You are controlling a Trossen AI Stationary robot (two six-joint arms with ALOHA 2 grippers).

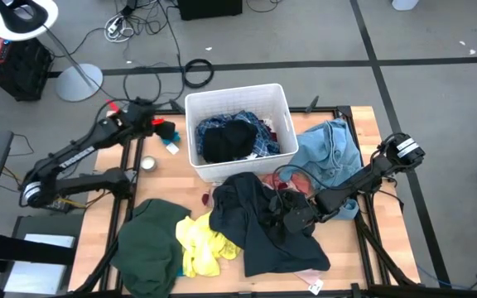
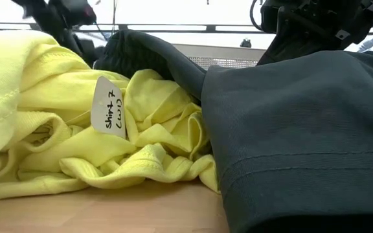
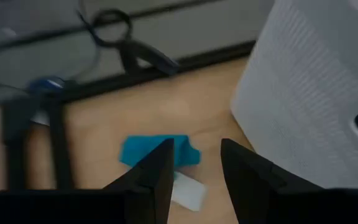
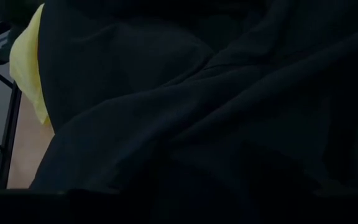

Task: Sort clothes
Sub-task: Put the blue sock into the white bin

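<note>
Right gripper (image 1: pixel 292 213) sits down in the dark shirt (image 1: pixel 259 228) near the table's front (jaws buried, grip can't tell); pinch one layer only. Left gripper (image 3: pixel 194 163) part-open, empty, left of the bin (image 1: pixel 238 99).

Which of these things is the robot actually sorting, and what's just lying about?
Being sorted:
- dark shirt
- yellow shirt
- green garment
- denim garment
- clothes in the bin
- small teal cloth

Lying about:
- white bin
- tape roll
- floor cables
</note>
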